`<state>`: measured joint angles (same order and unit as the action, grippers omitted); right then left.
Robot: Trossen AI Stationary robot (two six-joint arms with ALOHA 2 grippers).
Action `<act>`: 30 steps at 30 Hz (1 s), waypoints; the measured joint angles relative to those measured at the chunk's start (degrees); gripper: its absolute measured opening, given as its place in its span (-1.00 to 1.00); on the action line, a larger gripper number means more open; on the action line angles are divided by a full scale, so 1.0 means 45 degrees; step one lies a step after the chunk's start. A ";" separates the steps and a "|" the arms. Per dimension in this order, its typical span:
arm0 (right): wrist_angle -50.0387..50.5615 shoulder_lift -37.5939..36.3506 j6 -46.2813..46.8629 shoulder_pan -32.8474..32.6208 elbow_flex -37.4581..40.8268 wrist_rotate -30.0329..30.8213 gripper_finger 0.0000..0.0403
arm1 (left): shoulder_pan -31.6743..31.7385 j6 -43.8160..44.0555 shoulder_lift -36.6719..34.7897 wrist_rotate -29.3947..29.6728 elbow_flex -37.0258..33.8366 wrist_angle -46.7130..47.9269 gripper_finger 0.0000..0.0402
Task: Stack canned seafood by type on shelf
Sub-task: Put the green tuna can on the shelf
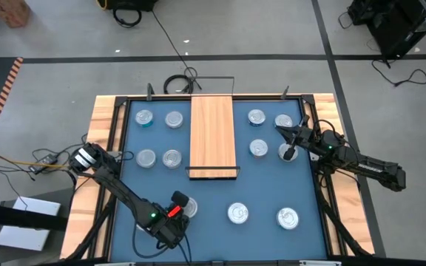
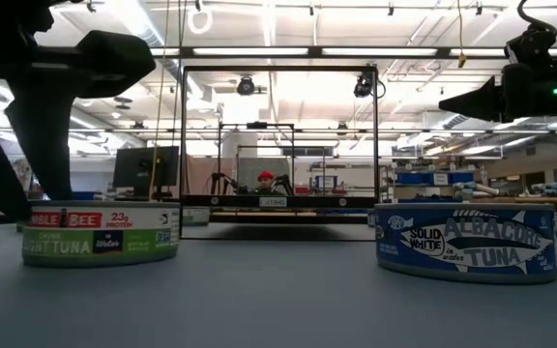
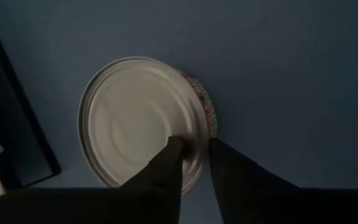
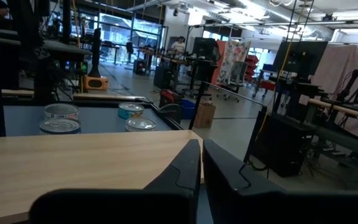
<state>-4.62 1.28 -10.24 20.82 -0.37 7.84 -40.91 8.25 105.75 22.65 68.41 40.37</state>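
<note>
Several small round tins with silver tops sit flat on the blue table on both sides of the shelf [image 1: 213, 133], a light-wood board with black end frames. My left gripper [image 1: 177, 210] [image 3: 195, 152] is at the near-left tin [image 1: 190, 208] [image 3: 138, 115], its fingers a narrow gap apart over the tin's rim. In the low view this tin [image 2: 100, 233] has a green tuna label, and a blue albacore tin [image 2: 465, 241] stands to its right. My right gripper [image 1: 281, 130] [image 4: 201, 163] is shut, raised right of the shelf [image 4: 86, 160] and pointing toward it. My left gripper comes at the near-left tin from above, pointing down. One fingertip [image 3: 171, 151] stands over the lid just inside the rim [image 3: 199, 134]. The other fingertip [image 3: 224, 152] stands just outside the wall. Whether they touch the tin I cannot tell; it sits flat on the table.
Three more tins [image 1: 237, 214] [image 1: 287, 218] sit near the table's near edge. One tin [image 1: 289, 152] lies partly under my right gripper. A wooden rim [image 1: 102, 140] bounds the table, and cables lie on the floor beyond its left and far edges.
</note>
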 joint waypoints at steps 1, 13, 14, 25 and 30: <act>0.0003 0.0000 0.0000 0.0000 -0.0004 0.0000 -0.84 | 0.0000 -0.0013 0.0000 -0.0031 -0.0016 -0.0038 -0.70; 0.0000 0.0000 0.0000 0.0000 -0.0003 0.0000 -0.86 | 0.0532 -0.0078 -0.0169 -0.2101 0.0677 0.0114 -0.99; 0.0005 0.0000 0.0000 0.0000 0.0001 0.0000 -0.86 | 0.0627 -0.0082 -0.0265 -0.2366 0.0721 0.0107 -0.99; 0.0000 0.0000 0.0000 0.0002 -0.0001 0.0000 -0.85 | 0.2376 0.0236 -0.1724 -0.6038 0.0752 -0.0429 -1.00; 0.0005 0.0000 0.0000 0.0000 -0.0001 0.0000 -0.86 | 0.3216 0.0506 -0.1756 -0.8091 0.0735 -0.1384 -1.00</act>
<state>-4.60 1.28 -10.24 20.82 -0.37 7.84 -26.43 10.52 97.85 -13.77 71.72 34.15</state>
